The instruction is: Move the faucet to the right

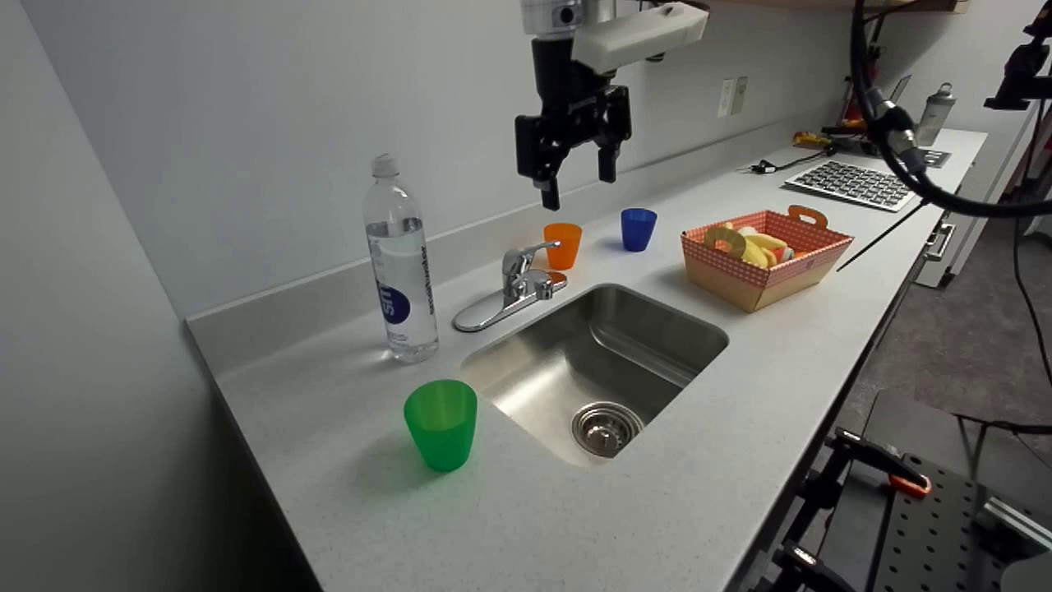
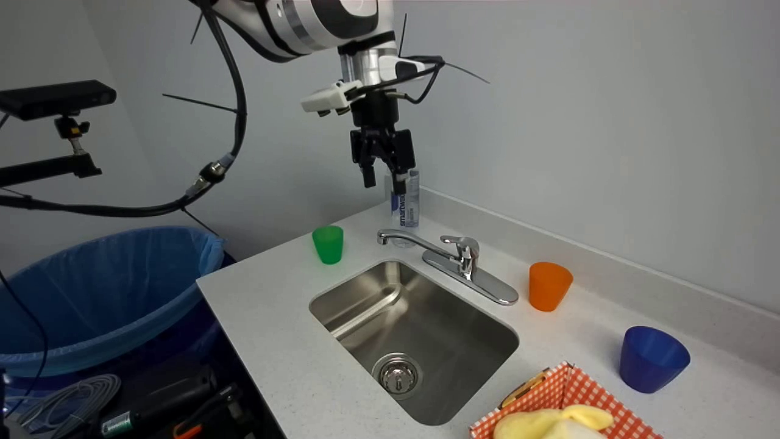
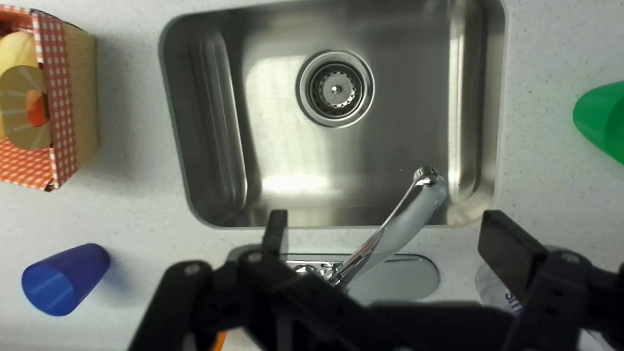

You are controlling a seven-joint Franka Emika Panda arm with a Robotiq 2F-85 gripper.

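Observation:
The chrome faucet stands behind the sink in both exterior views. Its long spout swings out toward the side where the green cup stands. In the wrist view the spout slants up to the right, with its tip over the sink's lower right corner. The gripper's own parts hide most of the faucet's base and handle there. My gripper is open and empty in both exterior views, raised above the faucet and apart from it. In the wrist view the spout shows between the spread fingers.
A steel sink lies before the faucet. A tall water bottle and a green cup stand at one side. An orange cup, a blue cup and a checked basket stand at the other. A wall rises behind.

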